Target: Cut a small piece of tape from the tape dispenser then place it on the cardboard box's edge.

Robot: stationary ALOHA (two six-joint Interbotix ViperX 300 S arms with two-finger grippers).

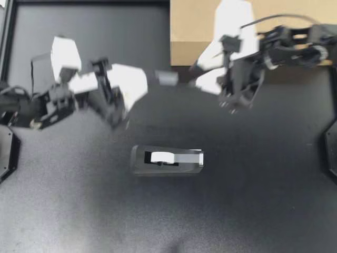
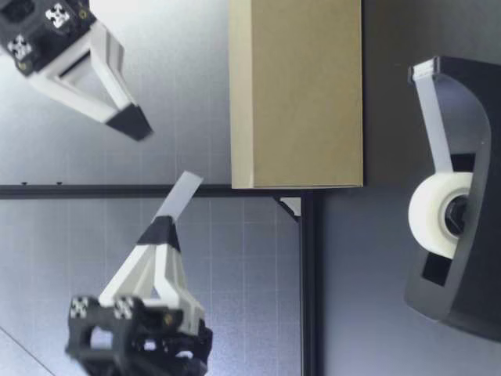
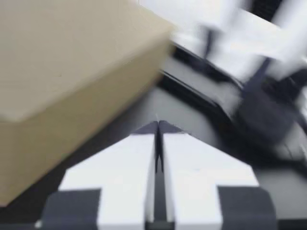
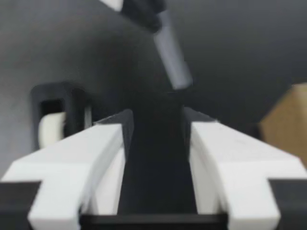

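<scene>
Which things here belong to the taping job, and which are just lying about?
For the job: tape dispenser; piece of tape, held in the shut left gripper; cardboard box; open right gripper.
Just there: table; black frame. Nothing else loose shows.

bare mat (image 1: 253,211) around dispenser (image 1: 167,160), box (image 1: 200,26) beyond

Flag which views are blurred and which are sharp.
Top view: both arms smeared, left gripper and right gripper soft-edged, tape dispenser crisp. Low view: sharp throughout, tape piece plainly pinched by the left gripper. Left wrist view: cardboard box and background heavily smeared. Right wrist view: tape piece ahead is soft, dispenser hazy.
</scene>
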